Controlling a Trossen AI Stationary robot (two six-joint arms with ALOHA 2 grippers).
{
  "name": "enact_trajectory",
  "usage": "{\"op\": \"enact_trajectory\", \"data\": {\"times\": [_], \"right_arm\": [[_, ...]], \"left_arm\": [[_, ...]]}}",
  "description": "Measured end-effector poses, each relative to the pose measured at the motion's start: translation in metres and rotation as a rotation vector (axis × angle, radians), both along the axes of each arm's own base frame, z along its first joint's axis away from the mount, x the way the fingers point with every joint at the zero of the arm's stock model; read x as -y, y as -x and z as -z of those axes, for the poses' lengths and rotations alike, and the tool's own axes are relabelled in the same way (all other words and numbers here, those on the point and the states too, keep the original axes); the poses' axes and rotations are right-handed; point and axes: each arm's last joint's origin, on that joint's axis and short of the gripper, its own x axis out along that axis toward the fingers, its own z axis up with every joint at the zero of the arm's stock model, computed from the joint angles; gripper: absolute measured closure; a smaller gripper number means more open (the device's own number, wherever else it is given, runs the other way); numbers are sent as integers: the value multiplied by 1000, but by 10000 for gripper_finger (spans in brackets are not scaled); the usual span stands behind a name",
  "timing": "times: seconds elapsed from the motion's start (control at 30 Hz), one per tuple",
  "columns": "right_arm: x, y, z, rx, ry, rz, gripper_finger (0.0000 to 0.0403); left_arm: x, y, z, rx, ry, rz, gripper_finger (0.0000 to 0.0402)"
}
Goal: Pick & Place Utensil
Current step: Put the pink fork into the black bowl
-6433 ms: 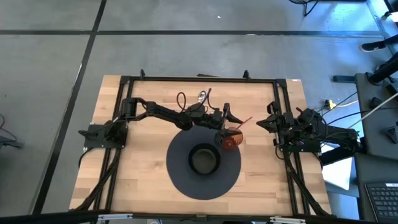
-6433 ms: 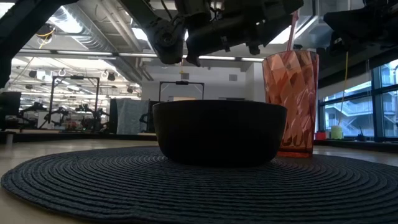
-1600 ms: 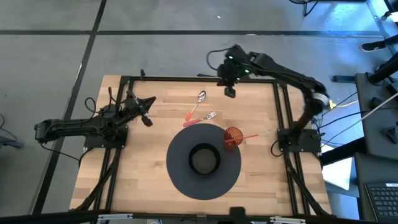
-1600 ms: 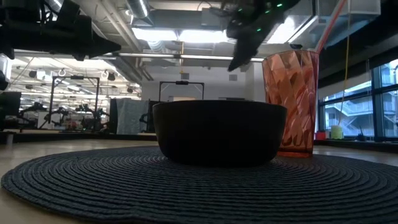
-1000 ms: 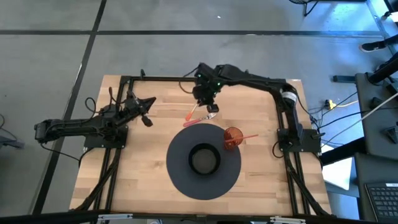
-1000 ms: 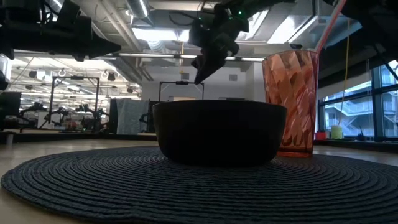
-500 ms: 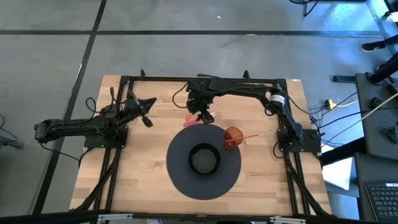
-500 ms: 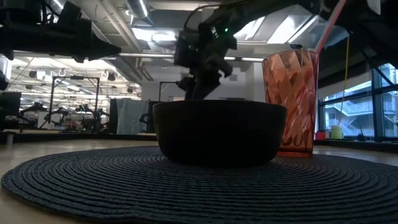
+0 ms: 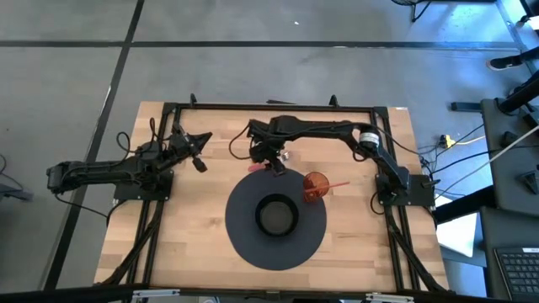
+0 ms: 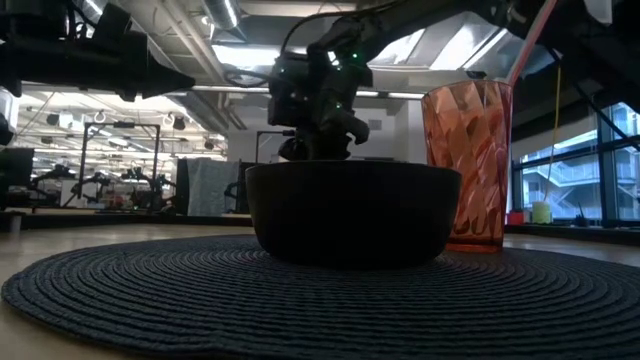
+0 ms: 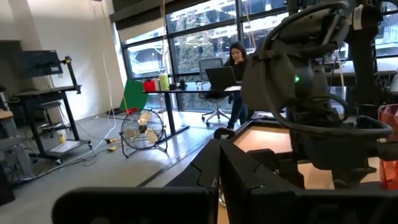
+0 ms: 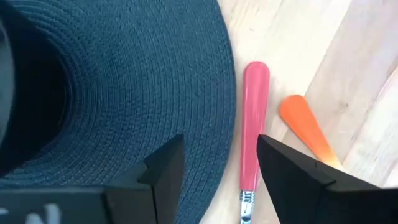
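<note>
A pink-handled utensil [image 12: 254, 130] lies flat on the wooden table, just off the far rim of the dark round placemat [image 12: 124, 74]. An orange-handled utensil [image 12: 303, 126] lies beside it. My right gripper [image 12: 227, 168] hangs open above them, pointing down, with one finger over the mat's rim and the other beyond the pink handle. In the high view it is at the mat's far edge [image 9: 271, 162]. My left gripper [image 9: 200, 153] waits shut at the table's far left, touching nothing.
A dark bowl [image 9: 276, 216] sits in the middle of the placemat [image 9: 244, 231]. A red tumbler with a straw [image 9: 316, 187] stands on the mat's far right part. Black frame rails [image 9: 269, 106] run along the table's edges. A person sits at a desk in the room beyond [image 11: 238, 74].
My right gripper has swung from near the far rail toward the table's left and near side. It has come down over the utensils at the placemat's far edge. The utensils, bowl and tumbler have stayed in place.
</note>
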Motion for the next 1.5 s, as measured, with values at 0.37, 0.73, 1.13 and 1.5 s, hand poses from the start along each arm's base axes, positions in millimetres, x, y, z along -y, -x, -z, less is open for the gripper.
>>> {"op": "enact_trajectory", "data": {"times": [0.37,0.73,1.13,1.5], "right_arm": [[4,-5,35,-128,80,136,202],[6,-5,43,-161,135,159,220],[6,-5,44,-162,135,158,359],[7,-5,44,-165,131,181,332]], "left_arm": [[0,0,0,11,15,3,399],[0,0,0,10,14,12,399],[0,0,0,10,13,13,399],[0,0,0,14,19,15,398]]}}
